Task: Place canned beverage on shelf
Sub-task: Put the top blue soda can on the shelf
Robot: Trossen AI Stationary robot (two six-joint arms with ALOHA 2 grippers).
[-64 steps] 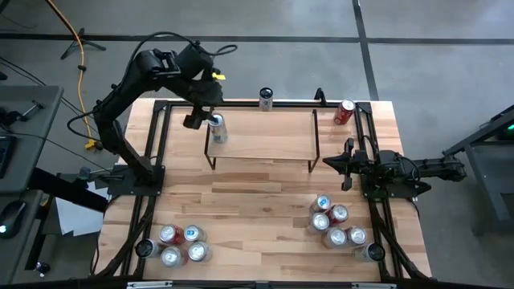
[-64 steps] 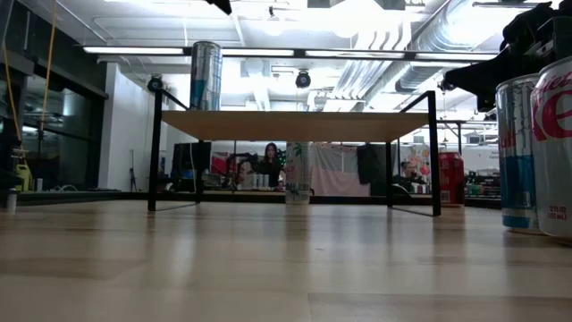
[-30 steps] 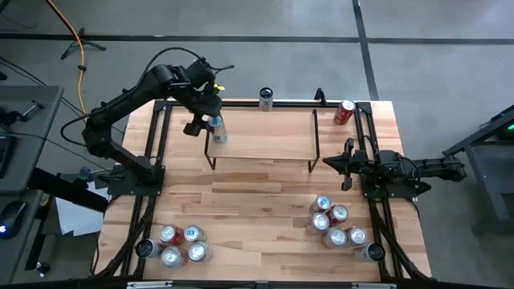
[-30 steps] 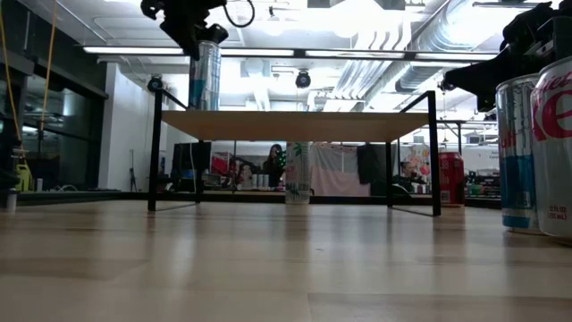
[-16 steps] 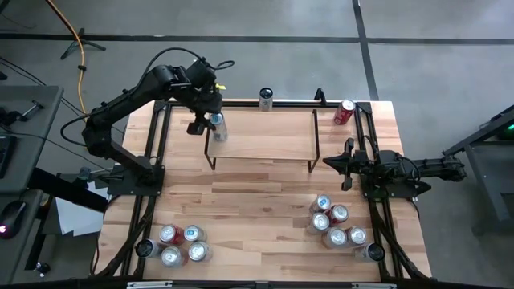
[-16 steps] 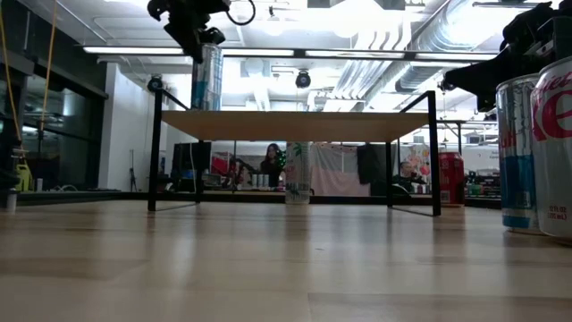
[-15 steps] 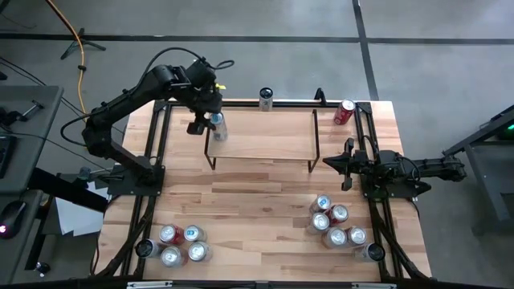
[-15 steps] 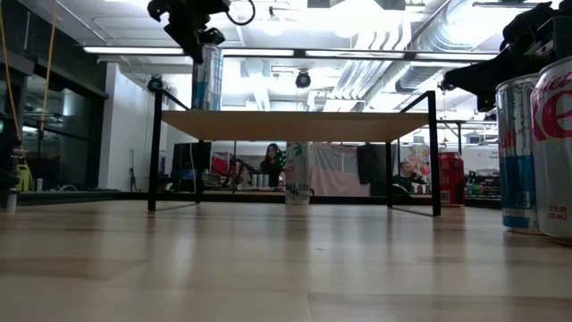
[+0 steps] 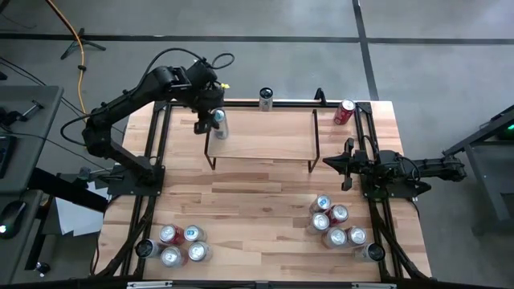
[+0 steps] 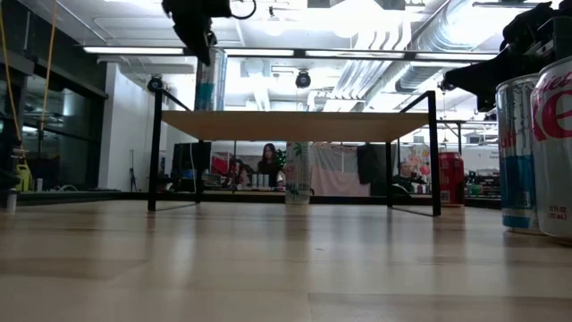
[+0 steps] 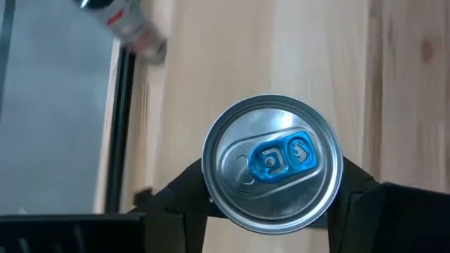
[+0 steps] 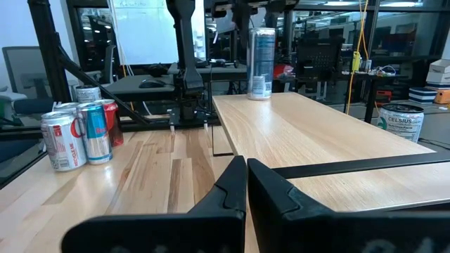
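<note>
Left gripper (image 9: 207, 122) jaws closed partway around silver can (image 9: 218, 125), fingers (image 11: 184, 188) flanking it; can upright between jaws on shelf (image 9: 265, 138); right gripper (image 9: 336, 163) jaws shut, empty, beside shelf.

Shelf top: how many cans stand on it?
1: a silver can at the left end of the shelf, with the left gripper at it. None seems hidden.

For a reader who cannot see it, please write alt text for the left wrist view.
A silver can with a blue pull tab, seen from directly above, sits between the left tool's two dark fingers, above the light wood shelf.
</note>
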